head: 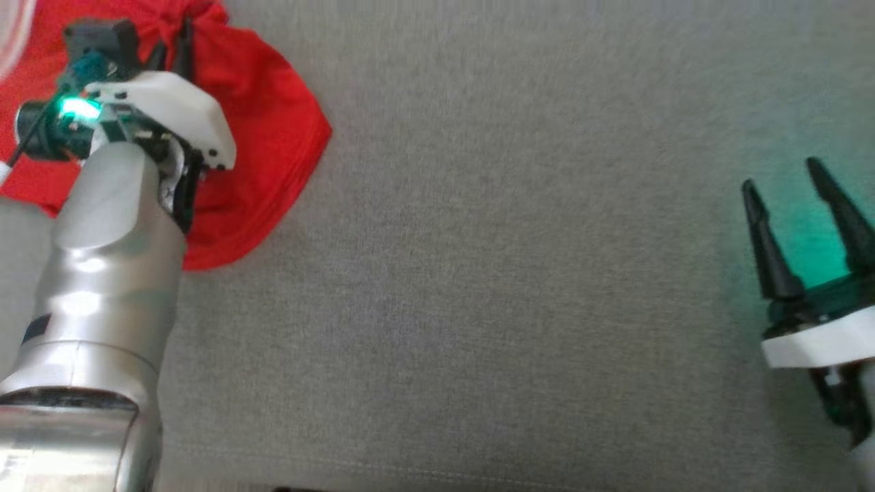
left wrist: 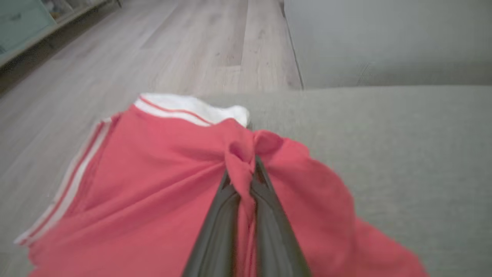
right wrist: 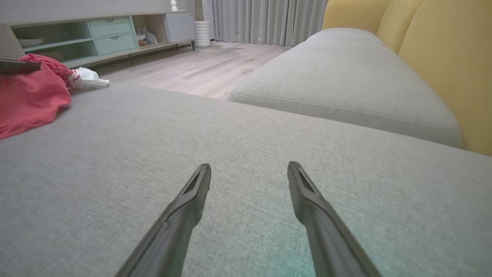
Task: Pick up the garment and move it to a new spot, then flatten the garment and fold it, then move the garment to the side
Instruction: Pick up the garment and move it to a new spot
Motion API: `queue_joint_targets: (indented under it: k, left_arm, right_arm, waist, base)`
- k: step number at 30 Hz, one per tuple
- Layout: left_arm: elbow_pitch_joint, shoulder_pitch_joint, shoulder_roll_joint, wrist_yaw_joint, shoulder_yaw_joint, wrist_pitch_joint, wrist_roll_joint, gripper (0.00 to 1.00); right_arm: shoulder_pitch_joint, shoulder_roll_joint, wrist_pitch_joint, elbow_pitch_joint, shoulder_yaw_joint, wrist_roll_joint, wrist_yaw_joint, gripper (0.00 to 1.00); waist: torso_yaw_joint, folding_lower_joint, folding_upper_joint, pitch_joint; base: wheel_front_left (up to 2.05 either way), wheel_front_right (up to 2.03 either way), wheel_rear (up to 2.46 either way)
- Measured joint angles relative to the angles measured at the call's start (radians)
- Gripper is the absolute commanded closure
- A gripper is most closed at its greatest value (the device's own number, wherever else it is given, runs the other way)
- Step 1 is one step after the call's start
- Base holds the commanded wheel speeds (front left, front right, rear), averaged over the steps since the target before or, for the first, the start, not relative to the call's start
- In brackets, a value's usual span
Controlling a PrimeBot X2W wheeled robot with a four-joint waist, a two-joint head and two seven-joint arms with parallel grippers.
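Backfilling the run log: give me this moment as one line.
phase: pick-up | left gripper: shut on crumpled red cloth garment | right gripper: open, empty, over grey fabric sofa cushion

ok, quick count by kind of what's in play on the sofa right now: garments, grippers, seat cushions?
red garment: 1
grippers: 2, left gripper shut on the red garment, right gripper open and apart from it
grey seat cushions: 2, the near one under the work, the far one beside it
total: 5
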Motion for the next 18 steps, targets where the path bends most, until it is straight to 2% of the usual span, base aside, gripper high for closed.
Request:
queue_joint_targets:
  k: [4,10,13,14,18]
  left_arm:
    - [-0.091,-0.012,-0.002,0.0,-0.117,-0.002,-0.045,1.0]
    - [-0.34,-0.044,0.012,-0.003,-0.284,0.047,-0.235,1.0]
    - [-0.467,-0.055,0.029,-0.007,-0.328,0.068,-0.359,1.0]
    - [-0.467,-0.055,0.029,-0.007,-0.328,0.068,-0.359,1.0]
    - [-0.558,-0.087,0.036,-0.007,-0.368,0.07,-0.411,1.0]
  right_arm:
    - [0.026,0.055,0.0,0.025,0.001,-0.002,0.0,0.0]
    - [0.117,0.148,0.0,0.053,-0.016,-0.009,0.0,0.0]
    - [0.144,0.176,0.0,0.053,-0.021,-0.012,0.0,0.0]
    - [0.144,0.176,0.0,0.053,-0.021,-0.012,0.0,0.0]
    - [0.17,0.196,0.0,0.05,-0.034,-0.026,0.0,0.0]
  waist:
    - [-0.017,-0.0002,0.0,-0.099]
    - [-0.07,-0.0005,0.0001,-0.257]
    - [-0.125,-0.0005,0.0001,-0.314]
    - [-0.125,-0.0005,0.0001,-0.314]
    - [-0.218,-0.0005,0.0001,-0.359]
  base:
    - [0.0,0.0,0.0]
    - [0.0,0.0,0.0]
    - [0.0,0.0,0.0]
    - [0.0,0.0,0.0]
    - [0.0,0.0,0.0]
